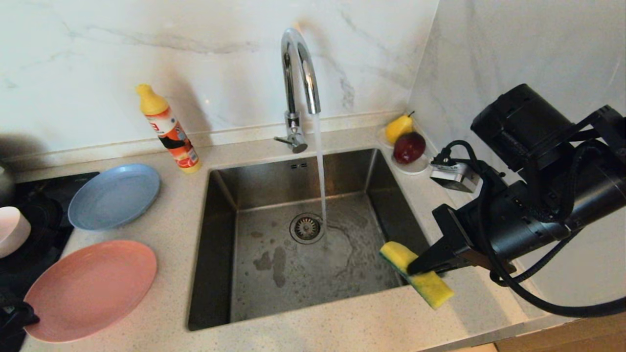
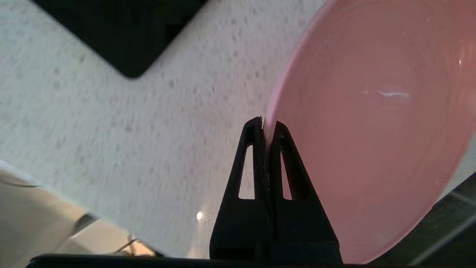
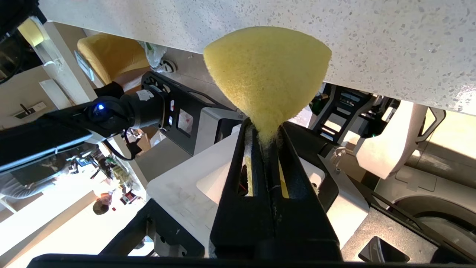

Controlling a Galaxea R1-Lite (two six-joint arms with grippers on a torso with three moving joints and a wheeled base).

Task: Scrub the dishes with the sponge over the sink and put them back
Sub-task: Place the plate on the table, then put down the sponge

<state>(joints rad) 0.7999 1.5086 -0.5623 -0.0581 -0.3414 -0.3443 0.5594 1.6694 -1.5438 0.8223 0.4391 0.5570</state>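
The pink plate is at the counter's front left, and my left gripper is shut on the rim of this plate. The blue-grey plate lies behind it. A pale bowl sits at the far left edge. My right gripper is shut on the yellow sponge, holding it over the front right corner of the steel sink. In the right wrist view the sponge bulges out above the gripper, squeezed thin between the jaws.
Water runs from the chrome tap into the basin near the drain. A yellow and orange detergent bottle leans behind the plates. A white saucer with fruit fills the back right corner. A black hob lies at the left.
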